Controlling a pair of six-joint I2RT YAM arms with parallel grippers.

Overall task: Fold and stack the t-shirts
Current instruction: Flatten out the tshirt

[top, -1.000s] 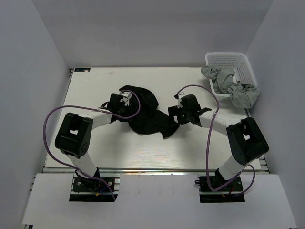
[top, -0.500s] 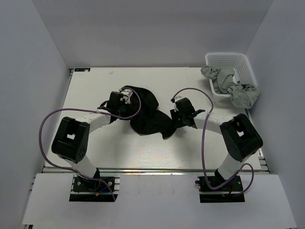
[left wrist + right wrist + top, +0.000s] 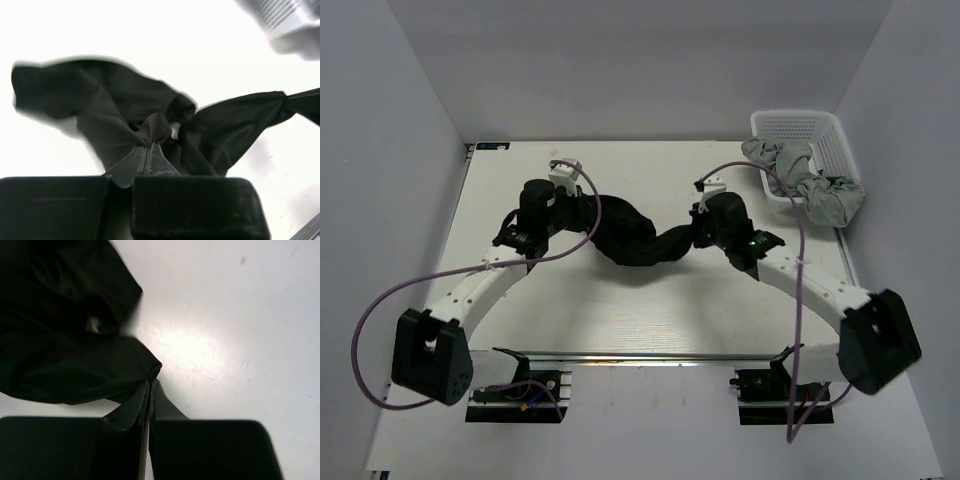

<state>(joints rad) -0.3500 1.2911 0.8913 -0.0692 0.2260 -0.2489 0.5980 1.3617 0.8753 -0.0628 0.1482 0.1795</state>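
Pale walls (image 3: 640, 70) enclose white table (image 3: 620, 315), seemingly glossy.

robotics lab cell: bare white walls (image 3: 640, 70), pale table (image 3: 650, 320), left arm (image 3: 480, 285) and right arm (image 3: 810, 280)

The black t-shirt (image 3: 635, 240) is soft, matt, creased cloth. My left gripper (image 3: 148, 149) is dull black plastic, faintly scuffed. The table (image 3: 650, 310) is smooth, pale and slightly shiny. At two o'clock, a white plastic lattice basket (image 3: 825, 135) holds limp grey t-shirts (image 3: 800, 172).
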